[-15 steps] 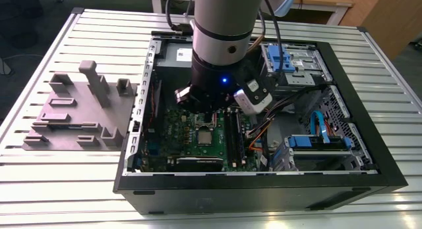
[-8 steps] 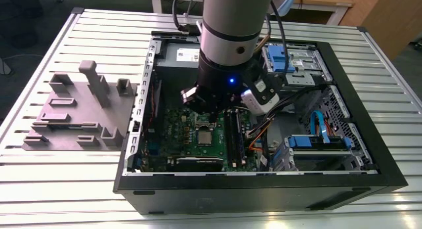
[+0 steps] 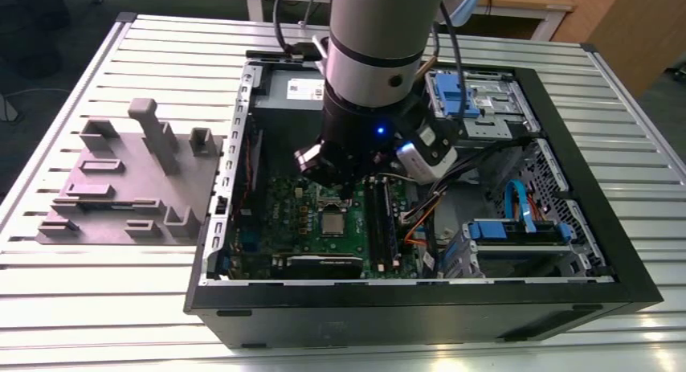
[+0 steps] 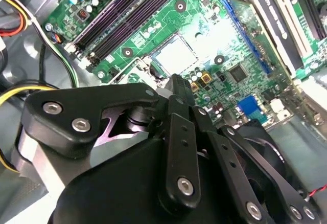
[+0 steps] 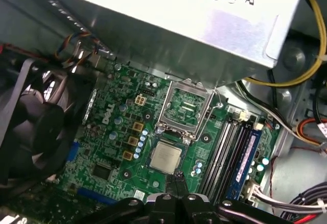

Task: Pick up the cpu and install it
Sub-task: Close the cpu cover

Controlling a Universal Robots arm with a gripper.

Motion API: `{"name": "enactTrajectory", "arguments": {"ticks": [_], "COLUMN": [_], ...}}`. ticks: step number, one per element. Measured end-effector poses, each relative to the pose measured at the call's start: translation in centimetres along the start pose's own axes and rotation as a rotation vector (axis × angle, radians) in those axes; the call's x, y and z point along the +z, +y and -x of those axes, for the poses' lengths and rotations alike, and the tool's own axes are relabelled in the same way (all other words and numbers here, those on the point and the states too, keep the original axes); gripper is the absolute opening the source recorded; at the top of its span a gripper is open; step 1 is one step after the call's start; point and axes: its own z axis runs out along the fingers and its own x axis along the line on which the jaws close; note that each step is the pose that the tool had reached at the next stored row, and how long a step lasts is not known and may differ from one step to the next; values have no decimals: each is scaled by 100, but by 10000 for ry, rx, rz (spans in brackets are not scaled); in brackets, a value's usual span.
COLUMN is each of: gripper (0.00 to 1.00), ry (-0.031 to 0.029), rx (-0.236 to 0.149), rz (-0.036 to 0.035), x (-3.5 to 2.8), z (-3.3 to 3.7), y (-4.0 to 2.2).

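While I am hanging low inside the open computer case [image 3: 429, 304] on the desk [image 3: 96, 308], my pincer [image 5: 177, 178] is hovering just above the green board [image 5: 112, 127]. Its two fingers are pressing together, and they are pinching nothing. In the first wrist view their tips are pointing down right next to one edge of the cpu [image 5: 166, 157]. They are near it, but as far as I can tell they are not touching it.

The cpu is lying flat on the board, between the square metal frame [image 5: 185, 106] and my pincer, with the long memory slots [image 5: 225, 150] running along one side. I am thinking it is already sitting in its seat, so the picking up and the setting down are looking done. The metal frame is looking flipped open beside it and is not covering it, so I am judging that the locking part is not done yet.

The cpu's shiny grey top is facing up. It is square, so no side is longer than another. Its edges are running in line with the memory slots and the metal frame, so it is not sitting crooked.
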Motion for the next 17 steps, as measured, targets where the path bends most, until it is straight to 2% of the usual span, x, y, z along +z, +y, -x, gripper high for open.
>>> {"name": "enactTrajectory", "arguments": {"ticks": [3, 14, 17], "gripper": [10, 10, 10], "ry": [4, 5, 8], "rx": [-221, -254, -396], "rz": [-5, -5, -9], "x": [0, 0, 0], "z": [0, 1, 0], "y": [0, 0, 0]}}
